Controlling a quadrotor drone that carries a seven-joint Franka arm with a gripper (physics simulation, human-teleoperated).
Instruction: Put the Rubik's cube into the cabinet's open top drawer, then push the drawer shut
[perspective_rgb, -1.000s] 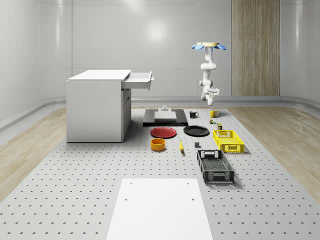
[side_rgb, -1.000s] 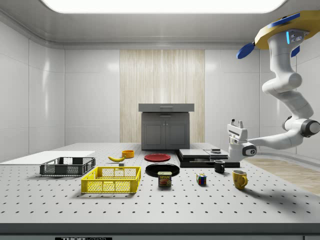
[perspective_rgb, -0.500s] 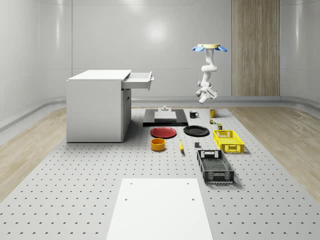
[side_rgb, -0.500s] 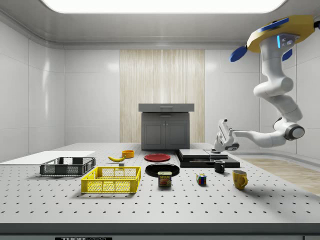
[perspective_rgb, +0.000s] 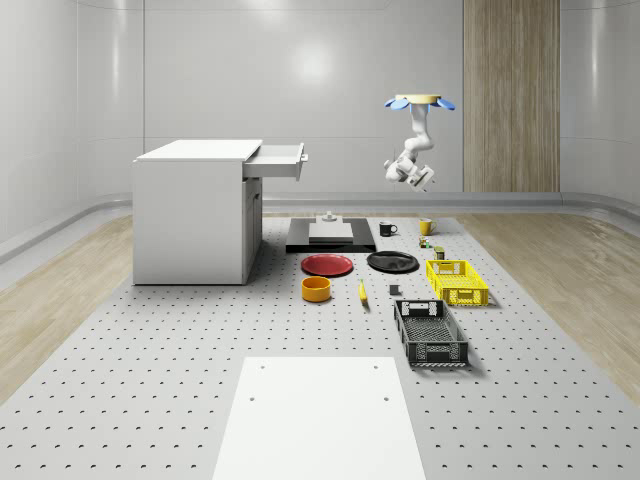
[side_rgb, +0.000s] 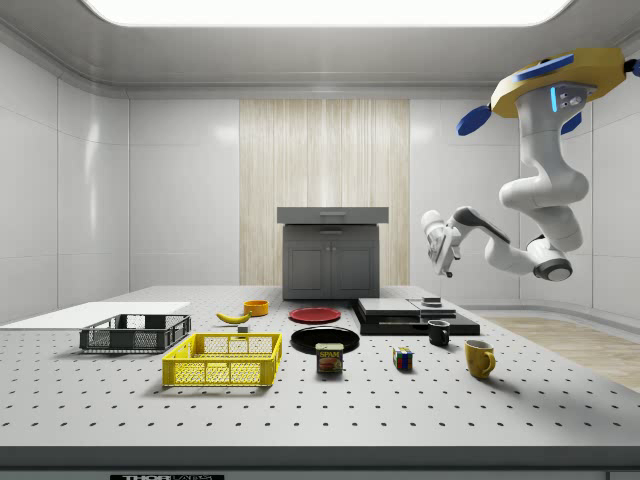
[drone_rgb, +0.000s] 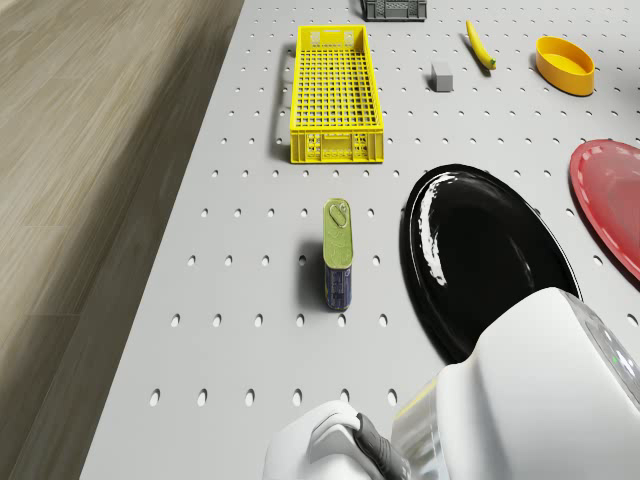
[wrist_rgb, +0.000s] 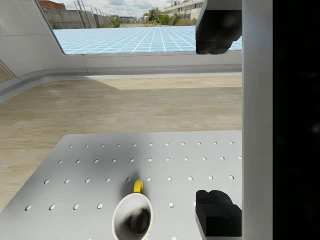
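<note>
Hovering drone (side_rgb: 560, 85) above table's far edge (side_rgb: 560, 345), pincer (side_rgb: 437, 250) open, empty, high over table

Whole-scene camera high and distant, side camera low at table (side_rgb: 300, 410) edge, 2 views perhaps sharing the cabinet (perspective_rgb: 195, 210).

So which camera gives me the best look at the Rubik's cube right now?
The side view: the Rubik's cube sits unobstructed on the table between the Spam can and the yellow mug. In the whole-scene view it is a tiny speck near the far edge, colours unreadable.
</note>
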